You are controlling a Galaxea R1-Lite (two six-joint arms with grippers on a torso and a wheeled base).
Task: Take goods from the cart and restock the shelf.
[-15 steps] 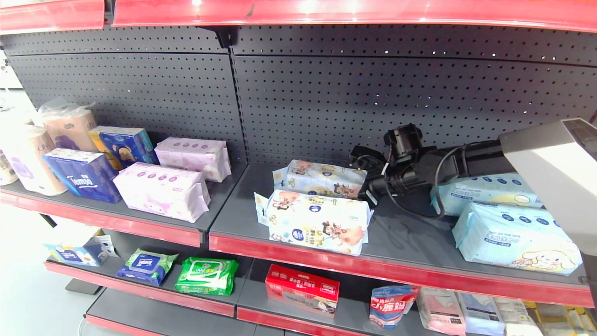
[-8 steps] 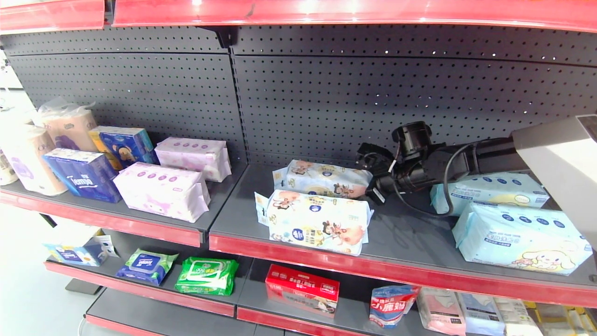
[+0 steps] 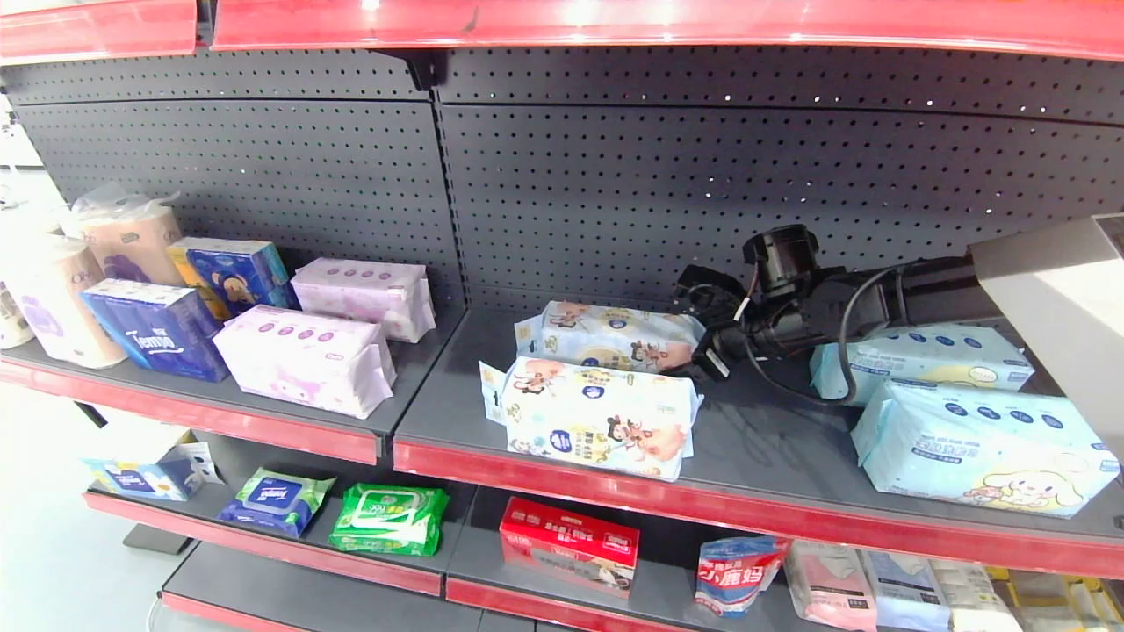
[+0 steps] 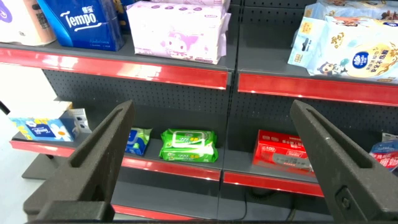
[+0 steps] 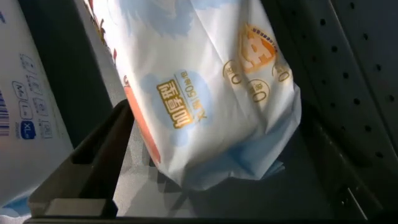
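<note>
Jaws spread on your right gripper (image 3: 711,351), straddling the end of the white cartoon-printed plastic tissue pack (image 3: 610,336) at the back of the red-edged metal shelf (image 3: 746,507), left gripper (image 4: 211,155) gaping empty; judge it light, squashy, slick-filmed, so grab mid-body across its narrow width.

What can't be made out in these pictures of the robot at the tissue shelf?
Head view: the right gripper covers the rear cartoon pack's end.
Head view: the right arm crosses the rear pale-blue pack, hiding part.
Head view: the paper rolls are cut off by the side edge.
Right wrist view: that cartoon pack runs past the edge; its full shape is unclear.
</note>
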